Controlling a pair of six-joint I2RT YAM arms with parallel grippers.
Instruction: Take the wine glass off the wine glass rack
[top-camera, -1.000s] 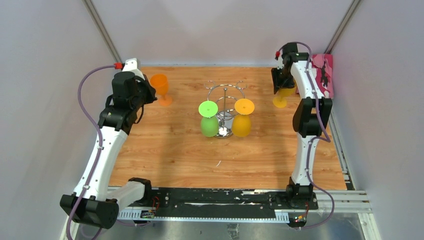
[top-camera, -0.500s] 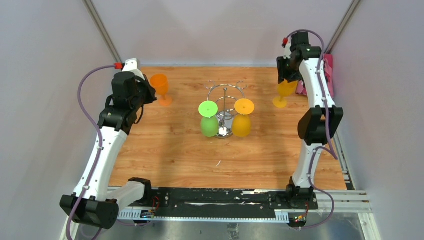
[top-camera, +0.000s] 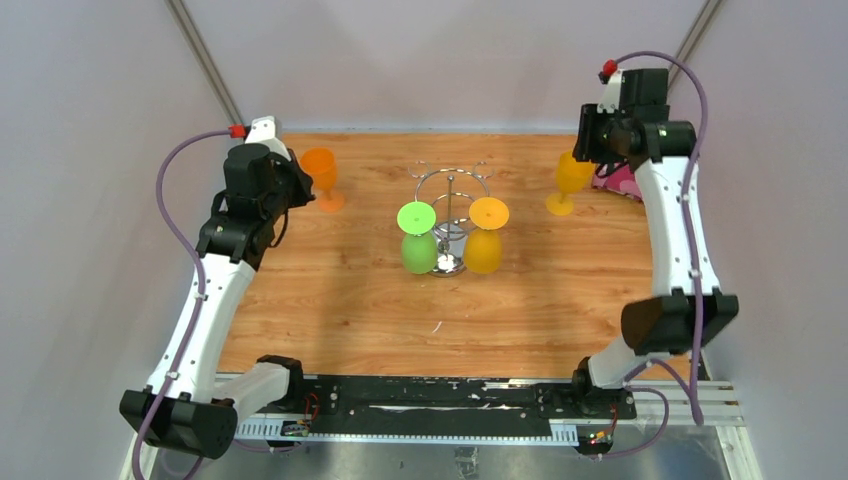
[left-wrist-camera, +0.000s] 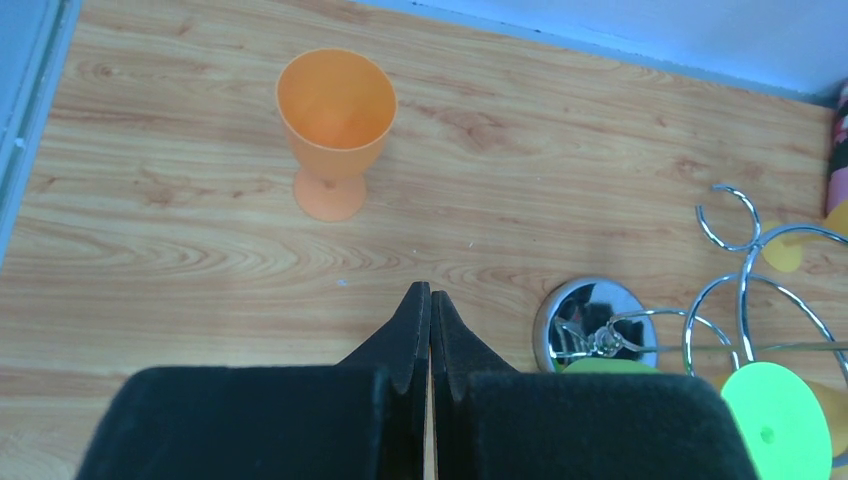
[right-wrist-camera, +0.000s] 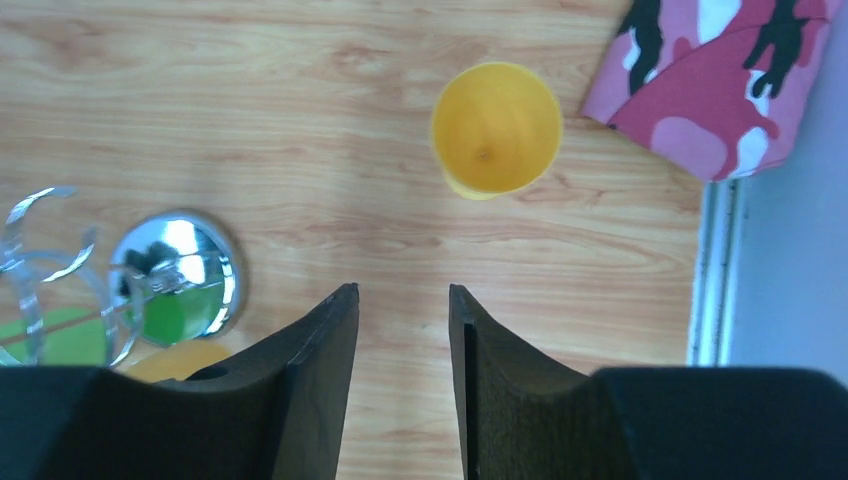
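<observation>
two wine glasses (top-camera: 417, 252) hang on the rack (top-camera: 447, 264) — right gripper (right-wrist-camera: 400, 296) gapes, empty.

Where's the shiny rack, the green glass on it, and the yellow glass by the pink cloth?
wine glass rack (right-wrist-camera: 175, 260), right wrist view, on its domed base.
green glass (top-camera: 416, 216), top view, on its round foot.
yellow glass (right-wrist-camera: 497, 125), right wrist view, inside its bowl.

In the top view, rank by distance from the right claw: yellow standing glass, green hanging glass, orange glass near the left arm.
1. yellow standing glass: just beside the right claw, far right.
2. green hanging glass: on the rack, centre.
3. orange glass: far left.
</observation>
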